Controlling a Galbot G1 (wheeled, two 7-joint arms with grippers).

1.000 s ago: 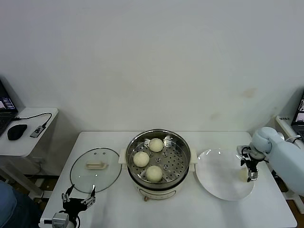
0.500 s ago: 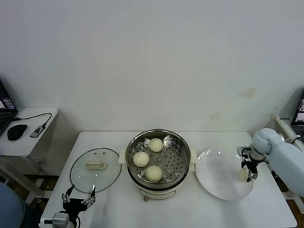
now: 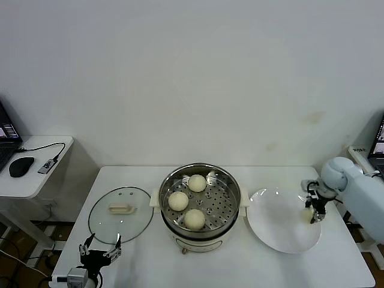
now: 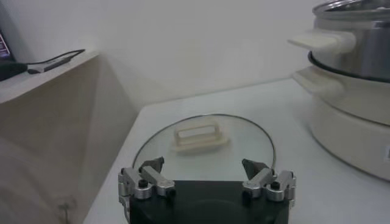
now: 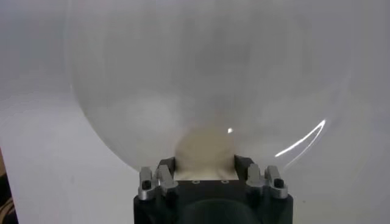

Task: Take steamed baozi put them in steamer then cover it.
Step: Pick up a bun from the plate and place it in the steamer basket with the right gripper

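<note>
A white table (image 3: 144, 267) is seen from the head camera, with the steamer (image 3: 200, 207) standing at its middle, uncovered. Three steamed baozi (image 3: 194, 218) are laid on its perforated tray, apart from one another. The cover (image 3: 120, 213) is laid flat on the table just to the left of the steamer, its cream handle facing up. A white plate (image 3: 276, 228) is set just to the right of the steamer. The right gripper (image 3: 312, 213) is held over the right edge of that plate, and its fingers (image 5: 163, 175) are closed around the fourth baozi (image 5: 205, 152), which is seen between them in the right wrist view; whether the bun is touching the plate or is slightly raised cannot be judged with certainty. The left gripper (image 3: 99, 251) is parked at the near left edge of the table, just in front of the cover, with its jaws spread wide and nothing between them. A side table (image 3: 33, 174) with a mouse (image 3: 21, 166) and a cable is seen well apart at far left.
</note>
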